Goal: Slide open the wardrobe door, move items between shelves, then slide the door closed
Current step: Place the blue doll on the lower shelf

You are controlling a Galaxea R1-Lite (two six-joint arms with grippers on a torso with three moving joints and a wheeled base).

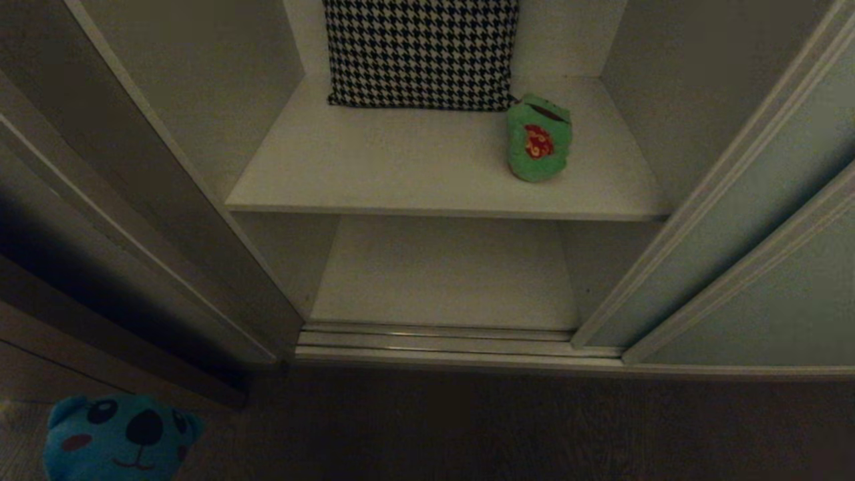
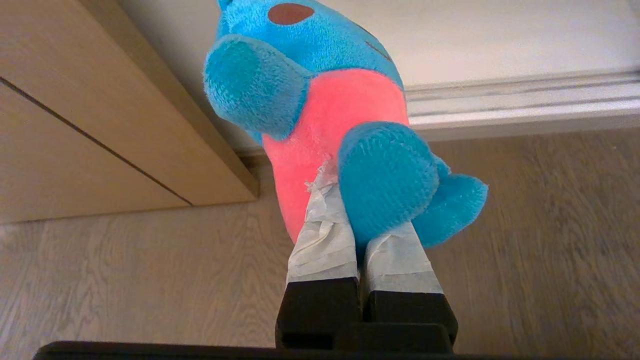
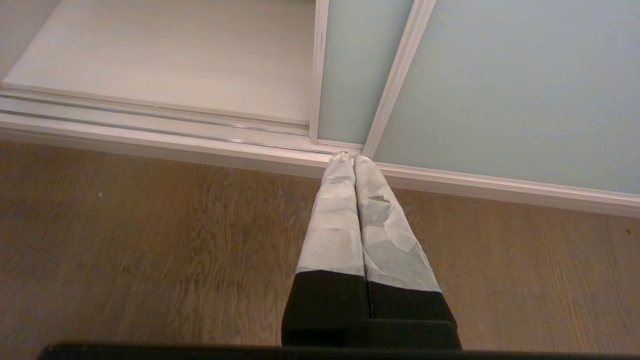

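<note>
Lower left of head view: teal-blue bear (image 1: 117,437), pinched by left gripper (image 2: 357,220) over floor. Green frog (image 1: 538,137) on upper shelf (image 1: 401,174), beside cushion (image 1: 421,50). Sliding wardrobe door (image 1: 768,234) open, right. Right gripper (image 3: 354,160) empty, fingers together.

Wardrobe opening, door slid aside. The left gripper (image 2: 357,200), clamped on the blue bear (image 2: 320,100), hangs over bare floor (image 2: 125,280); ahead of it the sill track (image 1: 434,341) leads to an unoccupied lower shelf (image 1: 444,274). Above that, the upper shelf (image 1: 401,167) carries a houndstooth cushion (image 1: 421,50) at the rear and a green frog (image 1: 538,137) on the far side. A dark side panel (image 1: 133,267) bounds the near side, the sliding door (image 1: 748,220) the far side.
</note>
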